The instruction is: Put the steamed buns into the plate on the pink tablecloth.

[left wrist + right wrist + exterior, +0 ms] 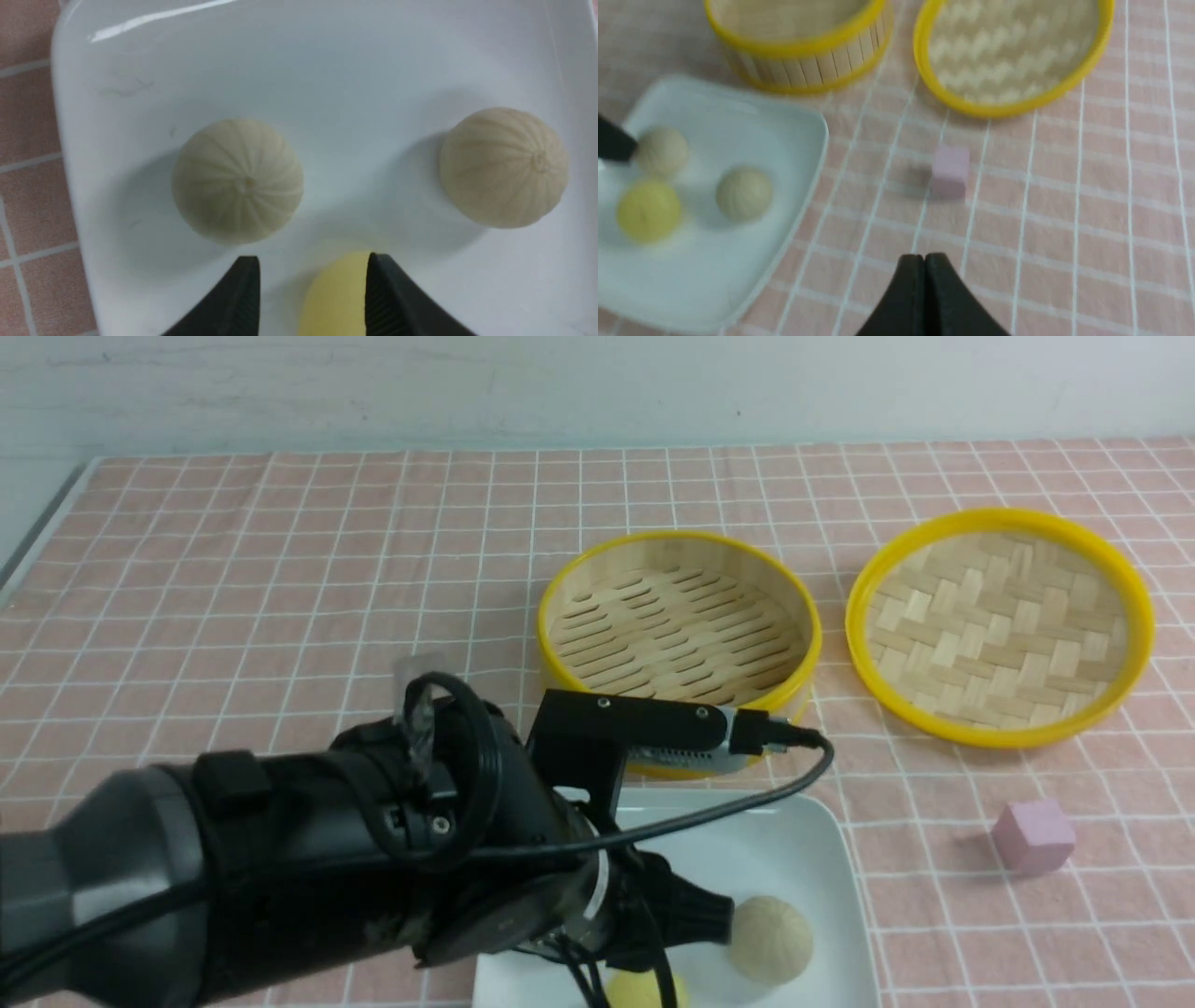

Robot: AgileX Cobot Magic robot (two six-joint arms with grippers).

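Angling down, L gripper straddles yellow bun, prob. loose

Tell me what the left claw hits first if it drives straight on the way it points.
The yellow bun, sitting between the left claw's open fingers; past it, probably the plate. Depth is unclear.

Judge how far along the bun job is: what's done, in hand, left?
Done: all three steamed buns sit on the plate; the steamer looks empty. In hand: the left gripper, open, straddles the yellow bun. Left: probably just withdrawing.
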